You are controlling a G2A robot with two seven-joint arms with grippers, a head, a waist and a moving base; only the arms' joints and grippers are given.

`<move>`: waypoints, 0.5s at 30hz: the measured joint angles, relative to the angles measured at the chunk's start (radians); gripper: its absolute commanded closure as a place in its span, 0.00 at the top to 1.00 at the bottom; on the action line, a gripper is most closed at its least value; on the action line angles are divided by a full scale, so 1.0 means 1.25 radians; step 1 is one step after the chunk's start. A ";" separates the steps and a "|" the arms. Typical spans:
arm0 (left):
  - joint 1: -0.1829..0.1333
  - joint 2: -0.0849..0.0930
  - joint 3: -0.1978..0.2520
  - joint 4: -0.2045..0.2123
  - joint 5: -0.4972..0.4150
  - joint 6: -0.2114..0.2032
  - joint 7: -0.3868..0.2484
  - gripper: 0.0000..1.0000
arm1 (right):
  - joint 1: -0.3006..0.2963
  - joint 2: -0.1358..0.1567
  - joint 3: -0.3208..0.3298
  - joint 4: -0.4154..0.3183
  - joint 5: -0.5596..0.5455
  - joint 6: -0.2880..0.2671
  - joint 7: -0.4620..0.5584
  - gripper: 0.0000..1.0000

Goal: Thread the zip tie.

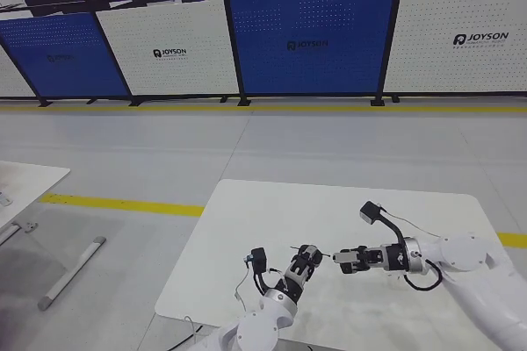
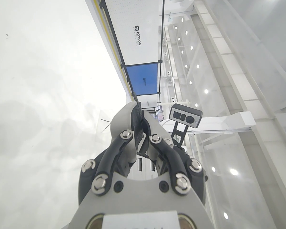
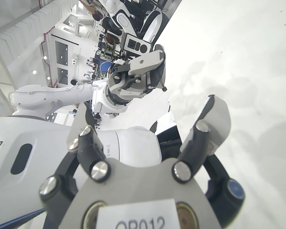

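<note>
My left gripper (image 1: 309,255) hovers over the front middle of the white table (image 1: 272,211), shut on a thin black zip tie (image 2: 135,97) that pokes out past its fingertips. The right wrist view shows that gripper (image 3: 157,69) farther off, with the zip tie (image 3: 162,83) hanging from its fingers and ending in a small head. My right gripper (image 1: 341,261) faces it from the right, a short gap away. Its fingers (image 3: 215,110) stand wide apart, open, with nothing between them (image 3: 147,113).
The table's front edge (image 1: 184,307) lies close to both grippers. Bare tabletop stretches behind them and to the right. A second white table (image 1: 22,189) with small items stands at the far left. Blue and white panels (image 1: 312,48) line the back.
</note>
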 measured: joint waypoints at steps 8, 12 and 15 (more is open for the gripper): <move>0.004 -0.002 -0.003 0.003 -0.009 -0.006 -0.017 0.00 | -0.009 -0.001 0.001 -0.007 0.005 0.001 -0.001 1.00; 0.006 -0.007 -0.005 0.001 -0.009 -0.006 -0.021 0.00 | -0.011 -0.008 0.008 0.001 0.025 0.000 0.012 0.78; 0.008 -0.011 -0.007 -0.002 -0.007 -0.007 -0.021 0.00 | -0.009 -0.015 0.009 0.017 0.028 0.000 0.020 0.11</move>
